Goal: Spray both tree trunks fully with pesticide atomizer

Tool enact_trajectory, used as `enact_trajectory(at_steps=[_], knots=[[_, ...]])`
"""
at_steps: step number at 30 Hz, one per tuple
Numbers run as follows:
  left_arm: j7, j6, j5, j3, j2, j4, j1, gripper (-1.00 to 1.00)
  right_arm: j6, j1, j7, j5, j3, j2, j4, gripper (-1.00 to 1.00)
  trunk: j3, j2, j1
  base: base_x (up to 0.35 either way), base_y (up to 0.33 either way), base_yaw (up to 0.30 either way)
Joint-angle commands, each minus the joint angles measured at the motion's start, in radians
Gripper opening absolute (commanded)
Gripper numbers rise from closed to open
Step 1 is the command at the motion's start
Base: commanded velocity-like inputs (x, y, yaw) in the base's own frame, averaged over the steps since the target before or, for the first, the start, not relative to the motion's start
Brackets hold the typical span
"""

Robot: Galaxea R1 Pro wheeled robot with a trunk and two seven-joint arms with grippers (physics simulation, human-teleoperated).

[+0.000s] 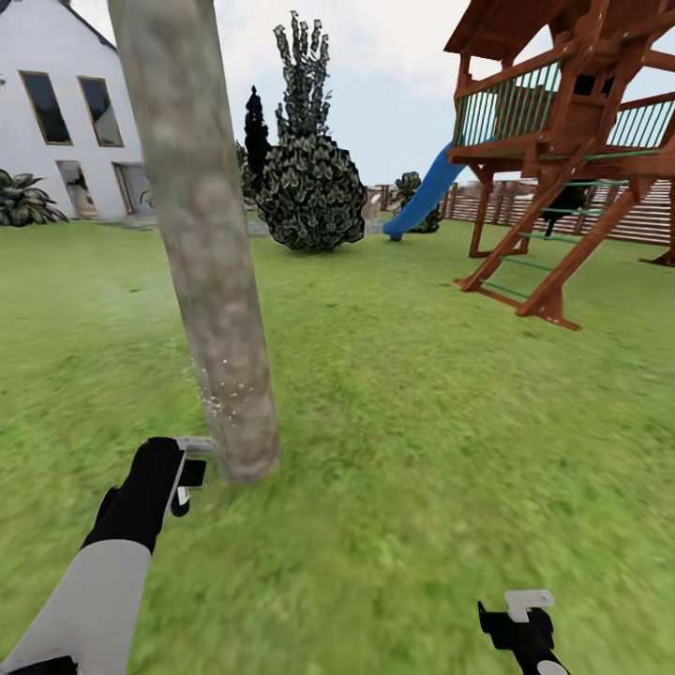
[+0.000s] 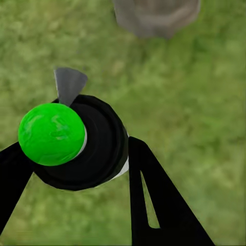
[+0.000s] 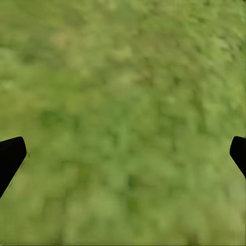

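Note:
The pesticide atomizer [image 2: 87, 146] has a black round body, a bright green ball top and a grey nozzle. My left gripper [image 2: 77, 159] is shut on it, one black finger on each side. In the head view, my left gripper [image 1: 190, 475] hangs low over the grass, just left of the base of a thick grey-brown tree trunk [image 1: 208, 262]. Fine white specks of pesticide [image 1: 217, 394] dot the trunk's lower left side. The trunk's base [image 2: 156, 15] lies beyond the atomizer in the left wrist view. My right gripper [image 1: 527, 626] is open over bare grass [image 3: 123, 102].
A wooden play tower [image 1: 562, 141] with a blue slide [image 1: 427, 192] stands at the right. A dark leafy bush [image 1: 309, 192] with narrow conifers sits behind the trunk. A white house [image 1: 66, 103] is at the far left, a slatted fence [image 1: 647, 220] at the far right.

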Motion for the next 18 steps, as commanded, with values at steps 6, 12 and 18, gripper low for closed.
enact_trajectory(at_steps=[6,12,18], knots=[[-0.013,0.018,-0.011,0.002,0.002,0.016,-0.164,-1.00,-0.004,-0.001,-0.005,0.011,-0.005,0.000,0.002,1.00,0.003,0.000,0.000,-0.005,-0.001,0.277],[-0.013,0.022,-0.012,-0.007,-0.002,0.002,-0.167,-1.00,-0.005,-0.001,-0.005,0.011,-0.005,-0.003,0.001,1.00,0.004,0.000,0.000,0.000,-0.015,0.116],[-0.013,0.020,-0.016,-0.011,-0.003,0.000,-0.165,-1.00,-0.003,-0.001,-0.005,0.011,-0.005,-0.004,0.001,1.00,0.004,0.000,0.000,0.000,-0.253,0.001]])
